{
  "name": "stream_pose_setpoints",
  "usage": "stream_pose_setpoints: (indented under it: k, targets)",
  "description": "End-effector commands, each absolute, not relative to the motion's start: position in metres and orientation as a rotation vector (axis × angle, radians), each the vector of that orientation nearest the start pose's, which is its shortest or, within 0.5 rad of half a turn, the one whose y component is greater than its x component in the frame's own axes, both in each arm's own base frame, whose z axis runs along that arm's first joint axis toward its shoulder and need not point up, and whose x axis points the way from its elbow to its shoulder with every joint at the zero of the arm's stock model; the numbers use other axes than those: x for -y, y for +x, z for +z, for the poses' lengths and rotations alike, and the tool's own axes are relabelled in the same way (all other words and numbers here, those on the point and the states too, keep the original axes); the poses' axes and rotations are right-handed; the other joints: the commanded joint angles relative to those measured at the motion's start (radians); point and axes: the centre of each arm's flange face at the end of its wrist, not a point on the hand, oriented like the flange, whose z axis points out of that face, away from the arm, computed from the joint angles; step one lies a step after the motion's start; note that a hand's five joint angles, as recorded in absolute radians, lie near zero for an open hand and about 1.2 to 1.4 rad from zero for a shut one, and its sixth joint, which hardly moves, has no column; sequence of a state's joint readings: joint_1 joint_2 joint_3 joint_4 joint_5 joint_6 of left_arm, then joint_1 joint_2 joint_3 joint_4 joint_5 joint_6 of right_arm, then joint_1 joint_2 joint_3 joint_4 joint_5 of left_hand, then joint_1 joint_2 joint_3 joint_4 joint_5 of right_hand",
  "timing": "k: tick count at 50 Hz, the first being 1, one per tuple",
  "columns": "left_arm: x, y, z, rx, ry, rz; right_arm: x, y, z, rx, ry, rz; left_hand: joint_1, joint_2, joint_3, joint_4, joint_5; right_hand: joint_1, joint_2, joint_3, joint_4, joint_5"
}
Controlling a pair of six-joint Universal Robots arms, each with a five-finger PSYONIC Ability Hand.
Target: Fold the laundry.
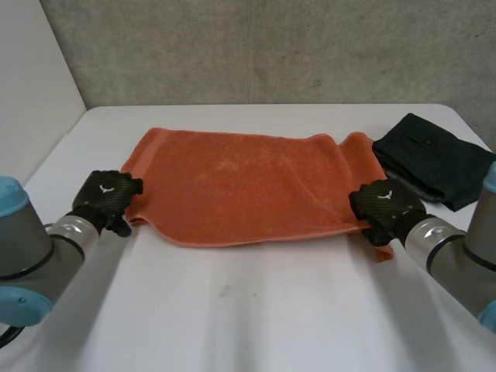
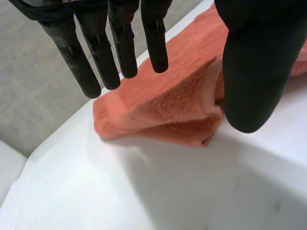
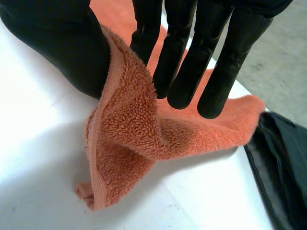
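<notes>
Head view: an orange towel point(image 1: 240, 186) lies folded across the white worktop point(image 1: 256, 310), a folded black garment point(image 1: 434, 159) just beside its right end. The left hand point(image 1: 107, 198) is at the towel's left edge, fingers point(image 2: 122, 52) straight and spread above it, thumb touching the fold. The right hand point(image 1: 384, 205) pinches the raised right near corner between thumb and straight fingers point(image 3: 187, 62).

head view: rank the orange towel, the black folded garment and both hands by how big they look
1. orange towel
2. black folded garment
3. left hand and right hand, about alike
</notes>
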State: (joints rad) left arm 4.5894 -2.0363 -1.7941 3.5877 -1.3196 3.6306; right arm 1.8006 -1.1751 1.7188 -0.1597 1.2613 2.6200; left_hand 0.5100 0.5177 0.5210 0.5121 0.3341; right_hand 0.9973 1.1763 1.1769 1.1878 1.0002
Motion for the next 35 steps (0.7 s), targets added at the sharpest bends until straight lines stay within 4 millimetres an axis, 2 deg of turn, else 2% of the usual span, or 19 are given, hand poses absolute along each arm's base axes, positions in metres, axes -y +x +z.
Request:
stream_pose_setpoints:
  k: [1, 7, 10, 14, 22, 35]
  targets:
    - [0.321, -0.175, 0.129, -2.481, 0.71, -1.914, 0.287, 0.222, 0.158, -2.207, -0.964, -1.69, -0.018, -0.025, -0.029, -0.02, -0.016, 0.399, 0.22, 0.219, 0.209, 0.221]
    - [0.321, -0.175, 0.131, -2.667, 0.491, -1.953, 0.29, 0.217, 0.156, -2.228, -0.928, -1.698, 0.035, 0.027, 0.024, 0.033, 0.036, 0.399, 0.22, 0.219, 0.209, 0.221]
    - [0.32, -0.175, 0.13, -2.727, 0.424, -1.942, 0.296, 0.209, 0.157, -2.258, -0.849, -1.713, 0.064, 0.057, 0.053, 0.062, 0.066, 0.399, 0.22, 0.219, 0.209, 0.221]
    - [0.316, -0.179, 0.126, -2.788, 0.403, -1.899, 0.3, 0.206, 0.159, -2.273, -0.804, -1.721, 0.1, 0.092, 0.089, 0.098, 0.101, 0.399, 0.22, 0.219, 0.209, 0.221]
    - [0.314, -0.194, 0.124, -2.798, 0.452, -1.895, 0.299, 0.207, 0.158, -2.269, -0.807, -1.711, 0.1, 0.092, 0.089, 0.098, 0.101, 0.399, 0.22, 0.219, 0.209, 0.221]
    - [0.335, -0.215, 0.109, -2.733, 0.445, -1.904, 0.297, 0.206, 0.156, -2.273, -0.808, -1.695, 0.167, 0.159, 0.156, 0.165, 0.169, 0.399, 0.22, 0.219, 0.209, 0.221]
